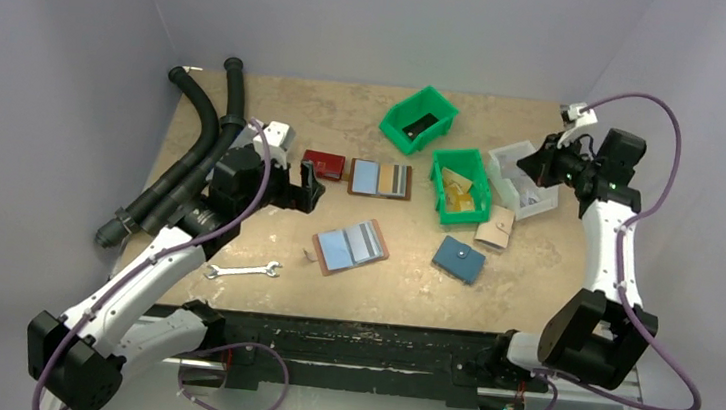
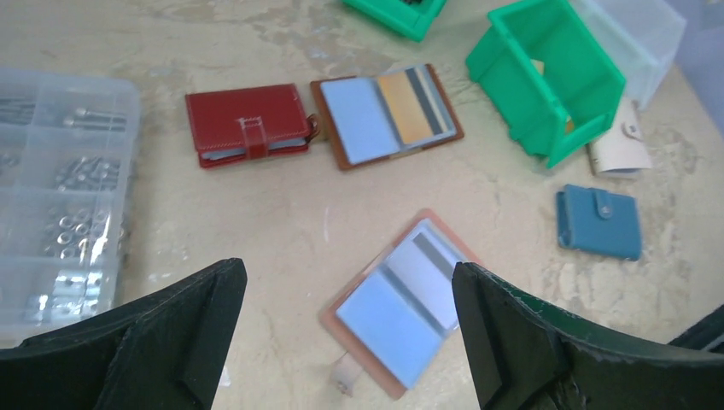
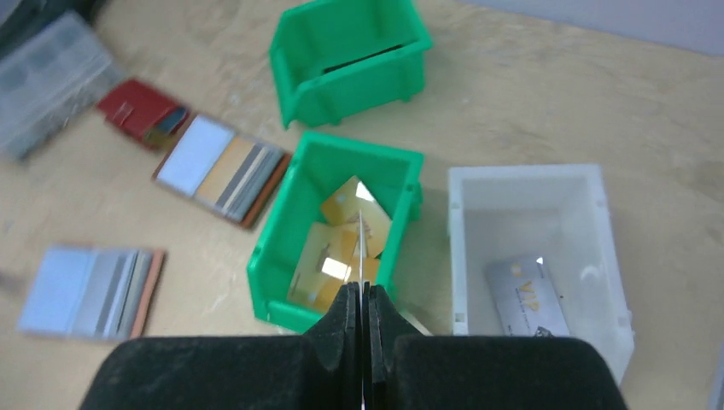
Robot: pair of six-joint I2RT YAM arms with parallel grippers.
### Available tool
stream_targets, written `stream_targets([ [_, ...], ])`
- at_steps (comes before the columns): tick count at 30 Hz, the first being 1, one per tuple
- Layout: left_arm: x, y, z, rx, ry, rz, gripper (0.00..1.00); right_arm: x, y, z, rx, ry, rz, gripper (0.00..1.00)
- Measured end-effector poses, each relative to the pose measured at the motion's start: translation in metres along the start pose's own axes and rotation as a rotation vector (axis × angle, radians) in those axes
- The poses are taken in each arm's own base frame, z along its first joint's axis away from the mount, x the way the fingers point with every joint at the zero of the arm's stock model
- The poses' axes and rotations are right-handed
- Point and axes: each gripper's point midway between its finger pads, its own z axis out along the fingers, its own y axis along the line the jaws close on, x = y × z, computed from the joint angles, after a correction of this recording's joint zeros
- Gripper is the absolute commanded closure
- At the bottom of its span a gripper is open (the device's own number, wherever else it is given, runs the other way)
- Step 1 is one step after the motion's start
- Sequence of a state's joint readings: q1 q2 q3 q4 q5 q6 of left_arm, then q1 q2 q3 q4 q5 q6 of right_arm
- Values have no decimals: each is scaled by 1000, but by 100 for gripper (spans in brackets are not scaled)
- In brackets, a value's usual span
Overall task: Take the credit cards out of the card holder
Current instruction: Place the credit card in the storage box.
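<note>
An open brown card holder (image 1: 350, 247) lies mid-table with light blue and grey credit cards (image 2: 388, 320) in its sleeves. My left gripper (image 2: 348, 278) hovers above it, open wide and holding nothing. A second open holder (image 1: 381, 179) behind it shows blue, orange and grey cards (image 2: 401, 107). My right gripper (image 3: 363, 295) is at the back right (image 1: 540, 167), shut on a thin card (image 3: 362, 248) seen edge-on, over the gap between the green bin (image 3: 273, 265) and the white bin (image 3: 598, 256).
Gold cards (image 3: 333, 248) lie in the near green bin and a grey VIP card (image 3: 527, 295) in the white bin. The far green bin (image 1: 419, 118) holds a black card. Also here: red wallet (image 1: 323, 164), blue pouch (image 1: 459, 260), beige pouch (image 1: 494, 228), wrench (image 1: 243, 271), clear screw box (image 2: 60, 188), black hoses (image 1: 200, 139).
</note>
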State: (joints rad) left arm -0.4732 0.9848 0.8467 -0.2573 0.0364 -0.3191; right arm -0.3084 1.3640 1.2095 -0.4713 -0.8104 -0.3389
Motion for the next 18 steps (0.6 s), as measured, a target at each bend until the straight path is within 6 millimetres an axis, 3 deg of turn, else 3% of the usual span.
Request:
stream_targets([
  [2, 10, 9, -3, -27, -4, 17, 1, 0, -16, 0, 103, -33, 91, 100],
  [4, 32, 22, -7, -69, 32, 25, 0, 5, -29, 2, 191, -61, 180, 100],
  [7, 50, 38, -10, -134, 82, 44, 1, 21, -46, 8, 308, -99, 338, 100],
  [18, 46, 50, -11, -179, 67, 39, 2, 45, -106, 31, 545, -193, 714, 100],
])
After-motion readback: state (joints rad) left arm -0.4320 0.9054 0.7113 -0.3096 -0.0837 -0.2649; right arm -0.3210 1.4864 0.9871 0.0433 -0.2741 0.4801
